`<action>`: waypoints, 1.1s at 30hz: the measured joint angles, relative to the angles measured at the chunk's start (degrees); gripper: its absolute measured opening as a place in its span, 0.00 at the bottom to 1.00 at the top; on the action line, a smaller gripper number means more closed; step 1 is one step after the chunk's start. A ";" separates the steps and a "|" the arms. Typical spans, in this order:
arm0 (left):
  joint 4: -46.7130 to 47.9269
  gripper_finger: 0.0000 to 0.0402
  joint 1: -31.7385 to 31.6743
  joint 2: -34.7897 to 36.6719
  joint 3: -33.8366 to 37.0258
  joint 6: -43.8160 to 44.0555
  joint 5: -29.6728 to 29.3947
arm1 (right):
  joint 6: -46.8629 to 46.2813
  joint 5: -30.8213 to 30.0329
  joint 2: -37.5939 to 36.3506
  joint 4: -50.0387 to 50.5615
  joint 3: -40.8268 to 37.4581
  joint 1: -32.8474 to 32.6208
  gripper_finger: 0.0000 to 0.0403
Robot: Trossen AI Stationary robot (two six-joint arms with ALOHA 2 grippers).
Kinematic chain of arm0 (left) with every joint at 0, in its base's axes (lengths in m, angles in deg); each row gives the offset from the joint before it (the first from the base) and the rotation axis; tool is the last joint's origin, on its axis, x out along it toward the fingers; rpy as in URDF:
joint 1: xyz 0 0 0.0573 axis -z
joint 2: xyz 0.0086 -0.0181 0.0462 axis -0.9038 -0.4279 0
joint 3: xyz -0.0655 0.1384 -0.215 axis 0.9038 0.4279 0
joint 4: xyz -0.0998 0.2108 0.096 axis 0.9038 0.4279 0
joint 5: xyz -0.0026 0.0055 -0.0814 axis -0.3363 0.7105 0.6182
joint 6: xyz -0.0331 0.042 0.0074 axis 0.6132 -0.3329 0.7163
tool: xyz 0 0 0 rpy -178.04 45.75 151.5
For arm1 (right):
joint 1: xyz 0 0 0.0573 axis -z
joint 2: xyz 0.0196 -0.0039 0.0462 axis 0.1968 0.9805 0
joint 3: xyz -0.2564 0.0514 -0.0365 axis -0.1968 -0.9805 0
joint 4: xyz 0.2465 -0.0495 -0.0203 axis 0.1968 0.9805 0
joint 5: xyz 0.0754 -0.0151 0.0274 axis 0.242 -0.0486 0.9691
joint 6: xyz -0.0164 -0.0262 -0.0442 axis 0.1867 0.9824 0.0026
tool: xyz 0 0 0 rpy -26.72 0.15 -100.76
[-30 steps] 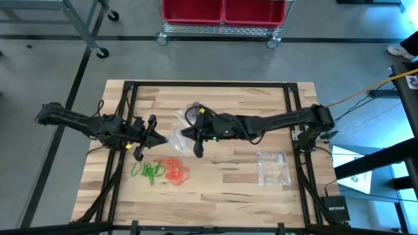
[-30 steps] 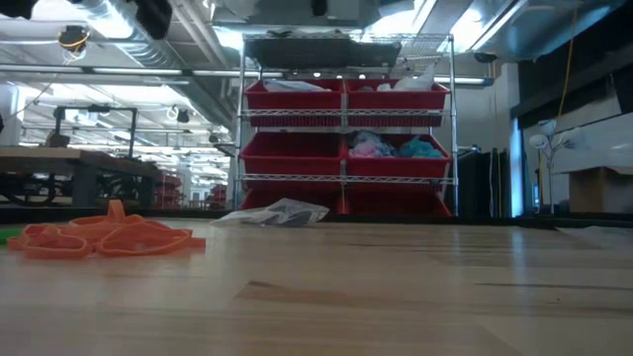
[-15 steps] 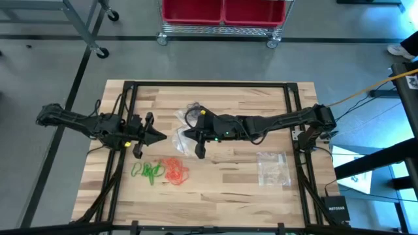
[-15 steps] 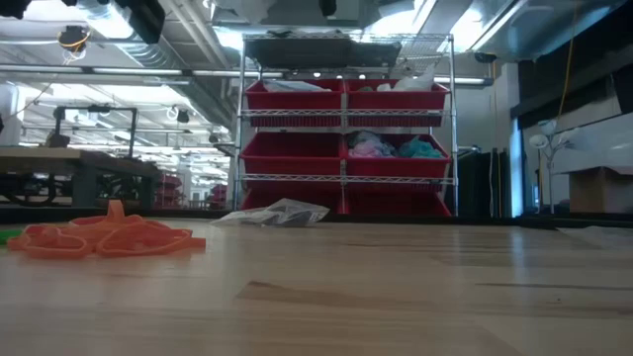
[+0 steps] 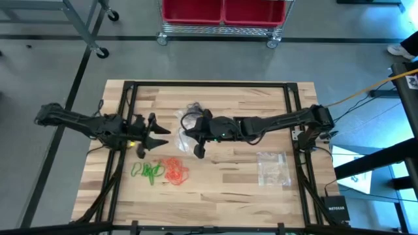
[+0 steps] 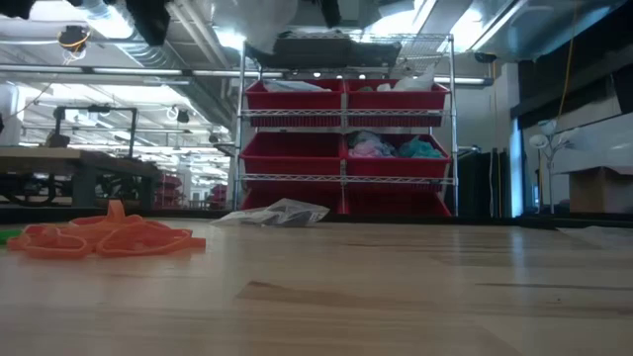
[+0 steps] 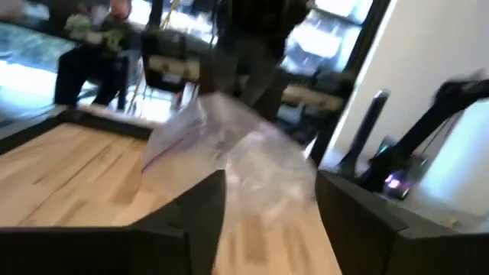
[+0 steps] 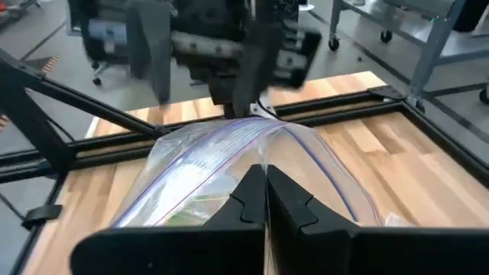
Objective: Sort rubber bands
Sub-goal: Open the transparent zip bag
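Rubber bands lie in two loose heaps on the near-left part of the wooden table (image 5: pixel 248 189): an orange-red heap (image 5: pixel 174 171) and, touching its left side, a bright green heap (image 5: pixel 147 172). From table height the orange-red heap (image 6: pixel 104 238) shows at the far left, flat on the wood.

Both dark arms reach in toward the middle of the table from either side. The right arm stretches across from the right edge, and its gripper (image 5: pixel 191 132) sits near the centre, fingers pressed together on the edge of a clear plastic bag (image 5: pixel 177 138). In the right wrist view the fingertips (image 8: pixel 263 200) are closed on that bag (image 8: pixel 229 164), which bulges up ahead of them and shows something green through it. The left gripper (image 5: pixel 160 130) hangs just left of the same bag with its fingers spread apart; in the left wrist view the bag (image 7: pixel 244 153) hangs just ahead of the gap between the two fingers (image 7: pixel 200 210).

A second clear bag (image 5: pixel 273 168) lies flat on the right side of the table, well apart from both grippers. A crumpled bag with dark contents (image 5: pixel 191 109) lies at the far-middle of the table.
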 joint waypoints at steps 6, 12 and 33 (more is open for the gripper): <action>-0.46 0.55 -1.27 -3.57 0.02 -1.24 -1.22 | 0.97 -3.15 1.66 1.49 -0.04 0.00 0.00; 2.13 0.55 -3.88 -4.29 0.00 -2.03 -1.68 | 2.57 -4.38 1.97 1.63 -0.03 0.00 0.00; -1.66 0.50 -4.87 -10.34 0.00 -1.04 -0.93 | 3.77 -4.83 3.71 1.63 -0.02 0.00 0.00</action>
